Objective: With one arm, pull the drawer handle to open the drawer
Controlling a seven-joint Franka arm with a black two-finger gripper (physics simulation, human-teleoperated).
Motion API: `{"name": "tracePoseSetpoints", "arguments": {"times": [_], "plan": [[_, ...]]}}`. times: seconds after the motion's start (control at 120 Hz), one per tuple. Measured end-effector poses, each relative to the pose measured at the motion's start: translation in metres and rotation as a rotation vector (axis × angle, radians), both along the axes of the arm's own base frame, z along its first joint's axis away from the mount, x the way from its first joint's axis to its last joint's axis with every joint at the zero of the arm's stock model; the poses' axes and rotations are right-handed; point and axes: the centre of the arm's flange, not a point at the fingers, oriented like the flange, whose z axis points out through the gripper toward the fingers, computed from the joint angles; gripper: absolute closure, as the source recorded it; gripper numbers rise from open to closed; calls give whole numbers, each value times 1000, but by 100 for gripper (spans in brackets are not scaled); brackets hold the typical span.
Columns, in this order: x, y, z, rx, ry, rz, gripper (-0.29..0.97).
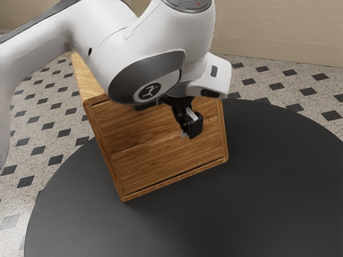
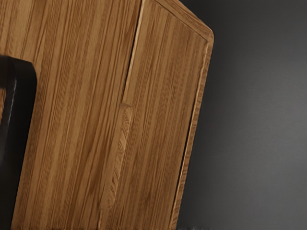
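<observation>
A wooden drawer cabinet [image 1: 161,155] stands on a round black table [image 1: 257,203], its front facing the camera. A seam [image 1: 155,142] splits the front into an upper drawer and a lower drawer [image 1: 171,163]; both fronts look flush with the body. My black gripper [image 1: 189,127] hangs from the white hand right against the upper drawer front, toward its right side. The handle shows as a pale recess at the seam, just left of my gripper's fingertips in the exterior view. In the wrist view the wooden front [image 2: 96,120] is very close, and a dark rounded shape [image 2: 14,143] lies against it at one side.
The black tabletop extends wide in front of the cabinet and to the exterior view's right. Beyond the table is a tiled floor [image 1: 43,112] with dark diamonds and a beige wall [image 1: 278,27]. My white arm [image 1: 64,37] crosses above the cabinet's top.
</observation>
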Motion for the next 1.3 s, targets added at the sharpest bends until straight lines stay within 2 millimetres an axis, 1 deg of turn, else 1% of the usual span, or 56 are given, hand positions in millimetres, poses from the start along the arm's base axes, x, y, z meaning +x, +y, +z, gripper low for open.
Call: {"name": "tracePoseSetpoints", "arguments": {"times": [0.092,0.242,0.433,0.667,0.792,0.908,1.175,1.3], "plan": [[7,14,1,7,-12,10,0],[13,17,0,19,-23,-1,0],[18,32,-1,25,-24,10,0],[20,39,-4,25,-18,4,0],[20,37,-17,24,9,-7,0],[21,41,-22,24,20,-6,0],[21,41,-28,25,33,-11,0],[20,41,-25,25,29,-13,0]]}}
